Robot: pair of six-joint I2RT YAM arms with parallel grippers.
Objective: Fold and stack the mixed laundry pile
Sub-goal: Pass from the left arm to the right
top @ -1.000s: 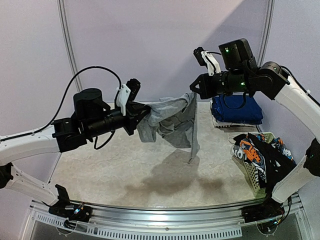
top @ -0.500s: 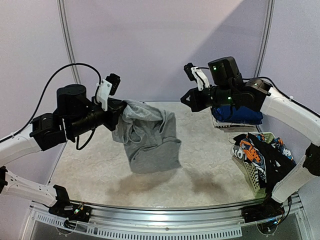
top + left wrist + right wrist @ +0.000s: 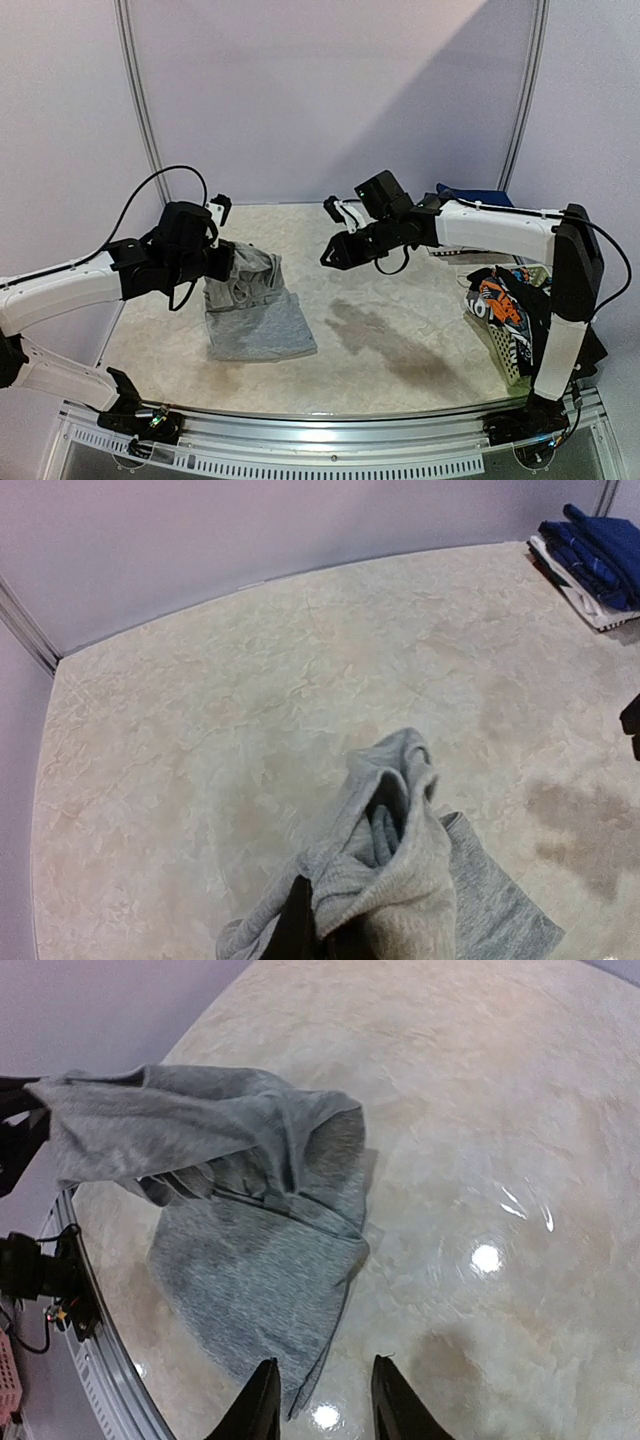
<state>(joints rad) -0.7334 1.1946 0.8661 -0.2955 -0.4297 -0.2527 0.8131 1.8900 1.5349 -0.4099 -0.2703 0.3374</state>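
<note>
The fingers (image 3: 300,935) of the left gripper (image 3: 220,263) are buried in the bunched folds of the soft grey cloth shirt (image 3: 400,880) and cut off by the left wrist view's lower edge. From above, the right arm (image 3: 500,222) covers most of the folded navy blue cloth stack (image 3: 490,196). The white lattice plastic basket (image 3: 497,352) shows only partly behind the printed garments (image 3: 500,300).

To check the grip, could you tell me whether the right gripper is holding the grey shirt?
No, the right gripper hangs empty, jaws apart, clear of the grey shirt.

grey shirt (image 3: 258,322), lower half flat, top bunched and raised, navy pieces (image 3: 600,545) folded, stacked
</note>
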